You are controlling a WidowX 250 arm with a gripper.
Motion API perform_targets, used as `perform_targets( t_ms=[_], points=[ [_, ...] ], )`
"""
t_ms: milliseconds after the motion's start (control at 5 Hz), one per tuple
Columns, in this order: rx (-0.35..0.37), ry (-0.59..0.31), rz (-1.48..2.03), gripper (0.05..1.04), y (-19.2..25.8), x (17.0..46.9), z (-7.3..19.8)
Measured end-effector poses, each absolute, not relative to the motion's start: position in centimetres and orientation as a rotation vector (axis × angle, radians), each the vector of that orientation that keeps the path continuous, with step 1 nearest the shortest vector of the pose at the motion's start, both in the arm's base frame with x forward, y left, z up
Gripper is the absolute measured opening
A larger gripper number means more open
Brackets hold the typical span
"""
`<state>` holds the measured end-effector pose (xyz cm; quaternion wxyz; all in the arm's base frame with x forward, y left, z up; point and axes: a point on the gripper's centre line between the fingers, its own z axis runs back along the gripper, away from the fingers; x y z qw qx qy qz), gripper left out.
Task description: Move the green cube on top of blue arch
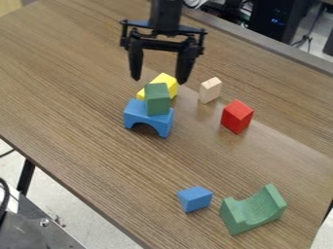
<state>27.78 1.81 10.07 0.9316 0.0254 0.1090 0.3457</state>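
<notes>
**Cube on arch, gripper wide and empty: looks done**

Near edge: small blue block [195, 199], with the green curved piece [253, 210] just right of it, hollow up. Neither matters to this job, I'd say.

Further up, left of centre: blue arch [144, 118] stands on its legs, opening down, so its flat top makes the shelf. Green cube [157, 99] sits upright on that top, toward the right end; the arch bears its weight. Red block [236, 116] is well to the right.

Beyond: pale wooden block [210, 90], yellow piece [166, 83] behind the stack. Gripper [159, 81] hangs above, fingers spread, pointing down. Next, lift straight clear; a sideways brush could topple the cube.
</notes>
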Motion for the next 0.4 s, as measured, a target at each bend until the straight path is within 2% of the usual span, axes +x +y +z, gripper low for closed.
perform_targets(
  t_ms=[200, 400],
  points=[
    [0.092, 0.136, 0.610, 1.000, -0.2, 26.6, 12.3],
    [0.128, 0.124, 0.516, 1.000, -1.9, 26.1, 12.3]
  ],
)
